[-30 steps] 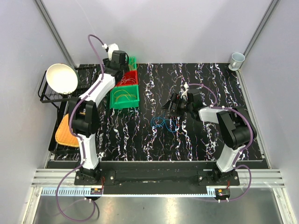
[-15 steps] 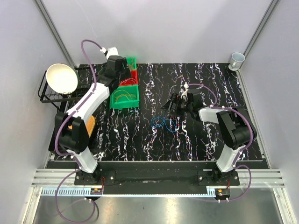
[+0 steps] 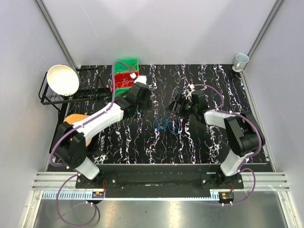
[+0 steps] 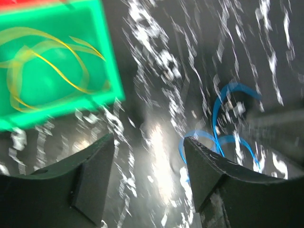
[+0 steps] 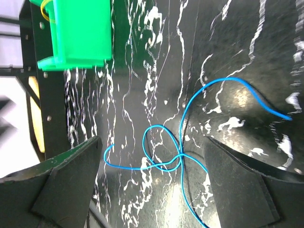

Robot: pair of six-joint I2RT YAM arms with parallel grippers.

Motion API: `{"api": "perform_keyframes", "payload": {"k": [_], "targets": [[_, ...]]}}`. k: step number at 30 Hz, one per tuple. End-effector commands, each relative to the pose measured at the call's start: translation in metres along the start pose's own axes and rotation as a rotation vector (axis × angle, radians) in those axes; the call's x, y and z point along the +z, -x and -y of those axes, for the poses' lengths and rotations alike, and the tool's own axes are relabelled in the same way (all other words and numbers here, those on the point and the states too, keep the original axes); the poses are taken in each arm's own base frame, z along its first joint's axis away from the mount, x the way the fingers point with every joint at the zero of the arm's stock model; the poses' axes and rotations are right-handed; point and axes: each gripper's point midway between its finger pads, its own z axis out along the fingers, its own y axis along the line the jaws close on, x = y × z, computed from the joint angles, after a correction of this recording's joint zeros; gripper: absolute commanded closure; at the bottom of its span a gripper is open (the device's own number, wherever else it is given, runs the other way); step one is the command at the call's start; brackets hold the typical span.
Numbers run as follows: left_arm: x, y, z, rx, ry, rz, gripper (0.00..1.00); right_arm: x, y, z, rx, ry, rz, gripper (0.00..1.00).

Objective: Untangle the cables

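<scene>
The left gripper point(image 4: 148, 142) hangs open and empty, with the blue cable point(image 4: 216, 107) ahead to its right and yellow cables point(image 4: 42, 61) in a green bin point(image 4: 57, 113) ahead to its left. The right gripper point(image 5: 153, 142) gapes wide above the blue cable.

Grey walls point(image 3: 166, 28); black marbled table point(image 3: 142, 142)

A black table point(image 3: 204, 142) veined with white carries a row of small bins near its far left corner: a back green bin point(image 3: 127, 62), a red bin point(image 3: 122, 81) just in front of it, and a front green bin point(image 4: 61, 115) nearest. At the left edge a white bowl point(image 3: 63, 79) sits tilted on a black wire rack point(image 3: 47, 99), with an orange pad point(image 3: 75, 118) in front of it. A pale cup point(image 3: 241, 60) stands by the far right corner.
</scene>
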Motion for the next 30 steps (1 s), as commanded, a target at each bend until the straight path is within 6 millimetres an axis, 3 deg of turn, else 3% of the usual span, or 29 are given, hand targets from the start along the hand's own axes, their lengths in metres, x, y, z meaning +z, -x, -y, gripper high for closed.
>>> {"api": "perform_keyframes", "payload": {"k": [1,8,21,22,26,30], "targets": [[-0.019,-0.031,0.034,0.002,-0.097,-0.051,0.38,-0.018,0.025,-0.004,-0.054,-0.052,0.118,0.08],[-0.005,-0.090,0.056,0.032,-0.122,-0.172,0.43,-0.020,0.028,0.003,-0.050,-0.089,0.138,0.08],[0.024,-0.121,0.061,0.065,-0.105,-0.242,0.54,-0.021,0.029,0.004,-0.048,-0.087,0.136,0.08],[0.026,-0.122,0.061,0.068,-0.102,-0.242,0.57,-0.021,0.029,0.004,-0.048,-0.087,0.138,0.07],[0.030,-0.122,0.066,0.077,-0.120,-0.247,0.97,-0.023,0.030,0.003,-0.048,-0.083,0.143,0.08],[0.015,-0.095,0.077,0.092,-0.152,-0.224,1.00,-0.026,0.032,-0.003,-0.058,-0.062,0.153,0.08]]}}
